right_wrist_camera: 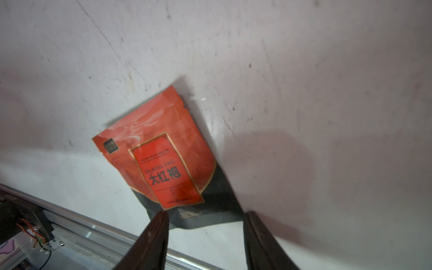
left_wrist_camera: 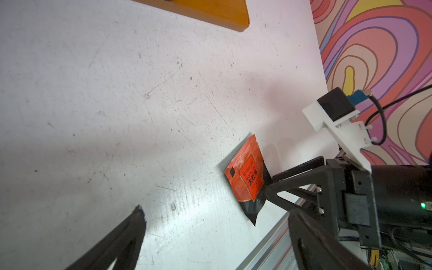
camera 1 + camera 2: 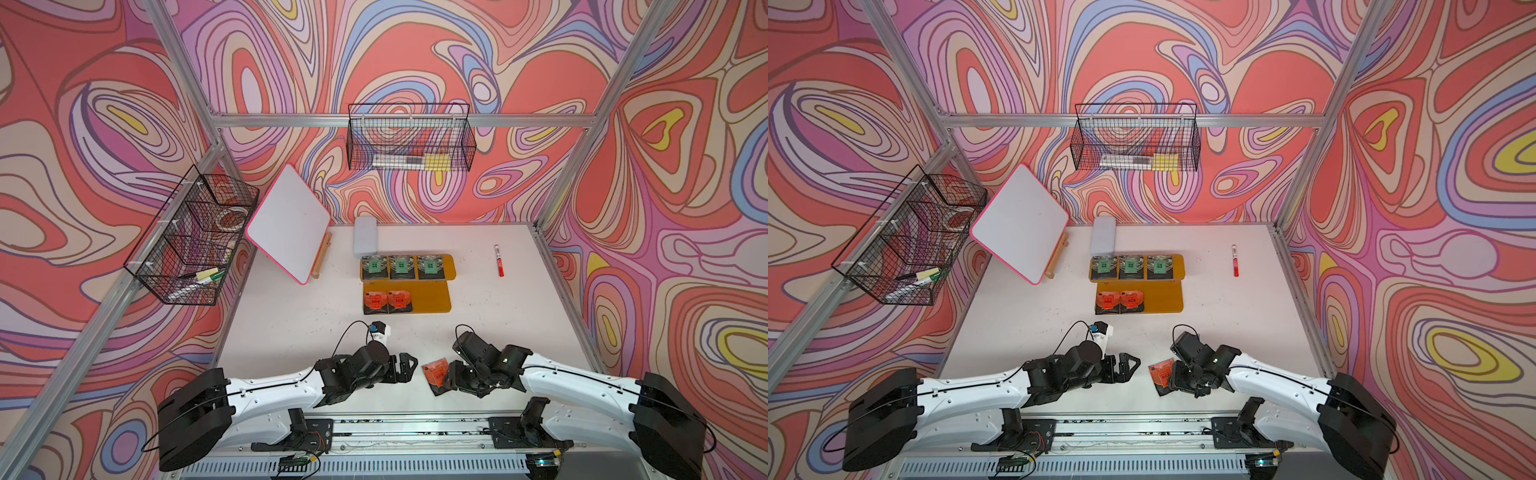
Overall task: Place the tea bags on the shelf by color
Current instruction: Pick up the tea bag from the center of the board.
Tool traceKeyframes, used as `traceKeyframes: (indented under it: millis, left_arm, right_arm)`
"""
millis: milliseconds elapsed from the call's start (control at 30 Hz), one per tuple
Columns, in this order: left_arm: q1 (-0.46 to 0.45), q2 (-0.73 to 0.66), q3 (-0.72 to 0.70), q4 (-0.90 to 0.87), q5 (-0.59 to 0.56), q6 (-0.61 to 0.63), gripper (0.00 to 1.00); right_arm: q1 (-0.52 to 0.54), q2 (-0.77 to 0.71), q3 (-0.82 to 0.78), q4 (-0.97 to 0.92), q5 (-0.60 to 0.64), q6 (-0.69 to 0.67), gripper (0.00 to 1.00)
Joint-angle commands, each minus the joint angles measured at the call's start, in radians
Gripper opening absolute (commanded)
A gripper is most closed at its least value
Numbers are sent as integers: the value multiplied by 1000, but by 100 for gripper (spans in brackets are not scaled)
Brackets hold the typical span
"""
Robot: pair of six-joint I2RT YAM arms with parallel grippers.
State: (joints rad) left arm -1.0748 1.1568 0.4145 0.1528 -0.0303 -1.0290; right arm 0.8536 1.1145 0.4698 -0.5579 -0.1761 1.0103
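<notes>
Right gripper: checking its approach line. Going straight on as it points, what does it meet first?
The orange-red tea bag on the table, its dark end lying between the open fingers; contact is unclear.

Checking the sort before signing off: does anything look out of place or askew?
Yes: one orange tea bag lies askew on the table by the right gripper, off the shelf, whose lower board holds two orange bags and a bare spot.
</notes>
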Motion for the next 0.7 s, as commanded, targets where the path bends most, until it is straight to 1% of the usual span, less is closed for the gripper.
traceKeyframes:
  millis: [0, 300, 467, 667]
  left_arm:
    - [-7, 18, 17, 30, -8, -14, 96]
    - [-8, 100, 19, 128, 30, -52, 83]
    - [-11, 152, 13, 181, 30, -93, 77]
    - [-14, 196, 14, 198, 11, -133, 72]
  right_arm:
    - [5, 16, -19, 93, -35, 22, 52]
    - [5, 66, -14, 158, -46, 19, 49]
    - [5, 76, -16, 186, -55, 25, 49]
    - [4, 83, -22, 208, -61, 30, 48]
